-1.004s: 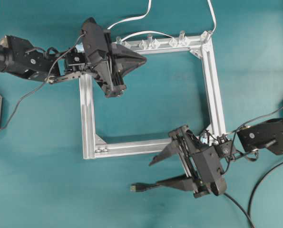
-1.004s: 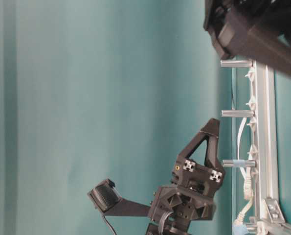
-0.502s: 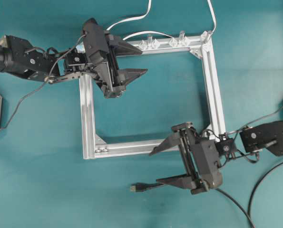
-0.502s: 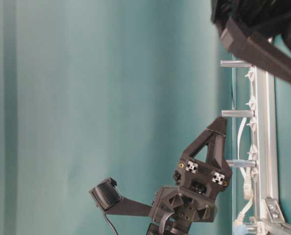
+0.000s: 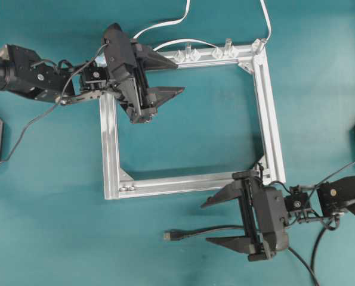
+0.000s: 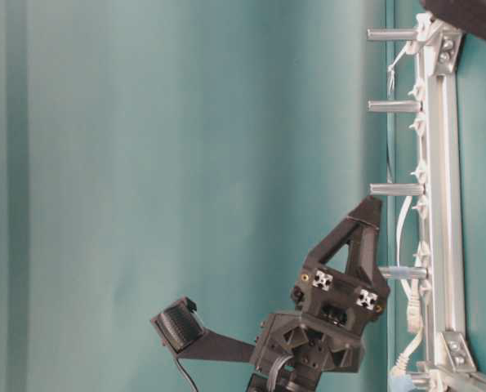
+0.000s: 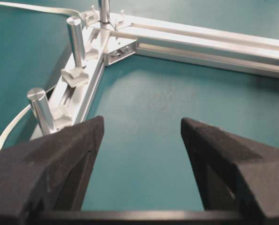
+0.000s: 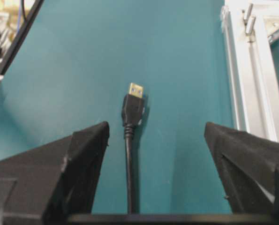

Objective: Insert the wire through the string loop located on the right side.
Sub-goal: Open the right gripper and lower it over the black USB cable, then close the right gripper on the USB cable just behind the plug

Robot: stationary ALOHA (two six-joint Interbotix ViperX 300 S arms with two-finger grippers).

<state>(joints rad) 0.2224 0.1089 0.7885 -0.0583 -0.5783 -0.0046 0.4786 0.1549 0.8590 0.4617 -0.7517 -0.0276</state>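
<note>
Right claw (image 5: 221, 220): spread wide, holding nothing, hovering over the teal surface (image 5: 58, 226) just below the bottom bar of the aluminium frame (image 5: 108, 143). From its wrist camera, the wire (image 8: 129, 154) running straight up left of the middle of the gap between the two fingers, apart from both, lying flat on the surface. Small plug (image 8: 133, 105) at the wire's end just beyond the fingertips, gold-silver tip pointing away from the claw. Seen from overhead, plug (image 5: 174, 235) to the left of the claw, wire leading rightward between the fingers and under the claw body.

Left claw (image 5: 180, 76): likewise spread wide and empty, poised over the frame's top left corner, fingers pointing right along the top bar. Upper finger over the bar itself, lower finger over the bare surface inside the frame. From its wrist view, open teal between the fingers, upright metal pegs (image 7: 41, 108) and clear clips on the bar just to the left.

String loop: too small to make out for certain; a thin dark strand near the frame's lower right corner (image 5: 259, 168), just above the right claw.

Open room: wide bare surface left of and below the plug; frame interior bare. White cables (image 5: 165, 25) trailing off beyond the top bar.
</note>
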